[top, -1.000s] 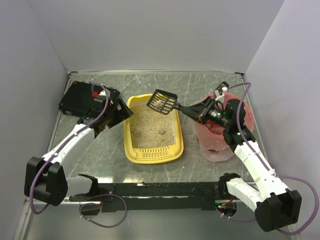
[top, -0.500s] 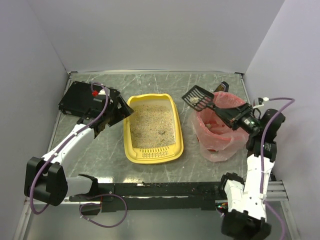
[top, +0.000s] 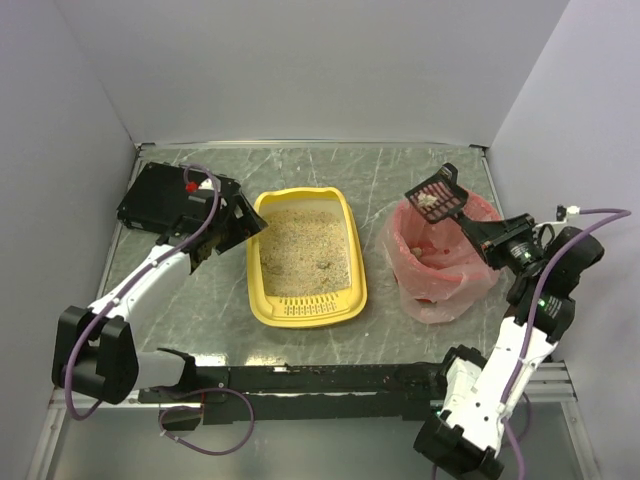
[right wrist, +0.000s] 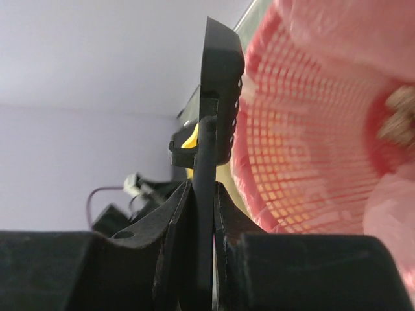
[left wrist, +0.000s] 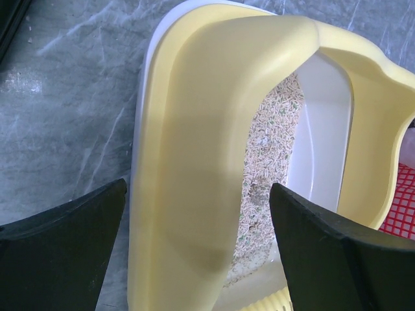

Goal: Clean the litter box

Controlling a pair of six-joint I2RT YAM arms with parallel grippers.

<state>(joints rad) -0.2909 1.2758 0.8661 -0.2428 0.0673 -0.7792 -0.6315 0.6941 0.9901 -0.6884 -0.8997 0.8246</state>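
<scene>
Leaving litter box (top: 303,310), scoop (top: 437,196) over bin (top: 436,292)

One yellow litter box (top: 305,314), one black litter scoop (top: 440,195), one pink bag-lined bin (top: 440,292), one flat black box (top: 160,196).

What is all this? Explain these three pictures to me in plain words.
These are two white robot arms, the left arm and the right arm, bolted at the near edge of a grey marbled table. The wide picture looks down from above and behind them; the other two come from a camera on each wrist. On the table lie a yellow plastic litter box with beige litter, a pink-red bag-lined round bin and a flat black rectangular box. The left tool is open at the litter box's rim, gripping nothing. The right tool is shut on the handle of a black slotted plastic scoop, which carries pale clumps over the bin's far rim.
</scene>
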